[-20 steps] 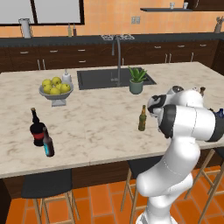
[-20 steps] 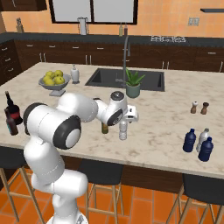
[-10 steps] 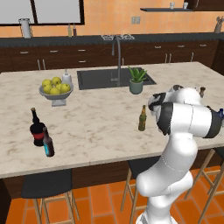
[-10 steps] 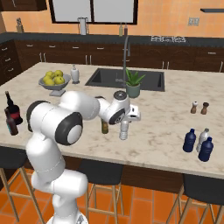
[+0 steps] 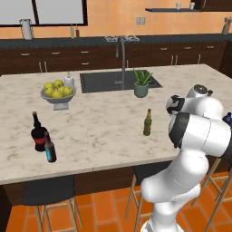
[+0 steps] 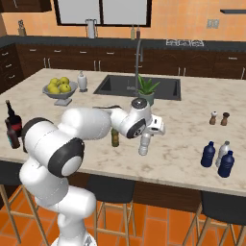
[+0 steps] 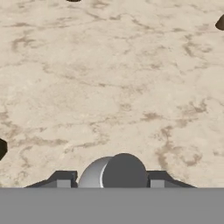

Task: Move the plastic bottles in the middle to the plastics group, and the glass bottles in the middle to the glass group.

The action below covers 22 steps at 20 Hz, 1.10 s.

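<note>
Gripper [image 6: 145,136] is closed about halfway, clamped on the top of the pale grey plastic bottle [image 6: 143,147]. In the hand view the finger tips [image 7: 64,180] sit snug on either side of it. The bottle is upright, long axis vertical, cap pointing up into the hand. It's mid-counter [image 6: 185,146], just right of the olive glass bottle [image 6: 115,138] but not touching it.

blue bottles [image 6: 208,154] 2; pale bottles [image 6: 144,145] 2; shakers [image 6: 214,117] 2; bowl [image 6: 59,91] 1

Bright even rendered light, soft faint shadows, slightly coarse, no glare.
</note>
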Available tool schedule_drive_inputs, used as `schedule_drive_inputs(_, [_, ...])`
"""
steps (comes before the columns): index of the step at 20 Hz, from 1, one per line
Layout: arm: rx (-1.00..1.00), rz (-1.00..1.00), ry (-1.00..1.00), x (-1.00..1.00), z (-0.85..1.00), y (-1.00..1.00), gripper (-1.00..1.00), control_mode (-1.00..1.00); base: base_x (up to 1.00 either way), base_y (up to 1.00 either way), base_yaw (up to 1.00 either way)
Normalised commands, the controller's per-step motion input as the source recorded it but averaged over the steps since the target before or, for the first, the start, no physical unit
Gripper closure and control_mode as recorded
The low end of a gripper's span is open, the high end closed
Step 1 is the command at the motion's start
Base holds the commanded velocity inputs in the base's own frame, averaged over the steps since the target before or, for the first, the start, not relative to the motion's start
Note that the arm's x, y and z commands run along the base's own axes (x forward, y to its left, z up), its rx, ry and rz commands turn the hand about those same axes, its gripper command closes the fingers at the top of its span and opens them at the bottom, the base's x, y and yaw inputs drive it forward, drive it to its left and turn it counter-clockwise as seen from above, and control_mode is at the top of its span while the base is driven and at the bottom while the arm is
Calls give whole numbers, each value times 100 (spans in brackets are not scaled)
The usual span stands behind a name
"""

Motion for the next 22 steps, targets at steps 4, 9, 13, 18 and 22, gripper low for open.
schedule_drive_inputs(4, [-10, -18, 3, -33, 42, -50, 100, -100, 0, 0, 0])
schedule_drive_inputs(9, [-8, -19, 7, -34, 27, -69, 100, -100, 0, 0, 0])
schedule_drive_inputs(13, [-1, -16, 1, -29, -1, -84, 100, -100, 0, 0, 0])
schedule_drive_inputs(18, [0, -16, 0, -4, -8, -90, 100, -100, 0, 0, 0])
schedule_drive_inputs(22, [0, -15, 0, 0, -8, -93, 100, -100, 0, 0, 0])
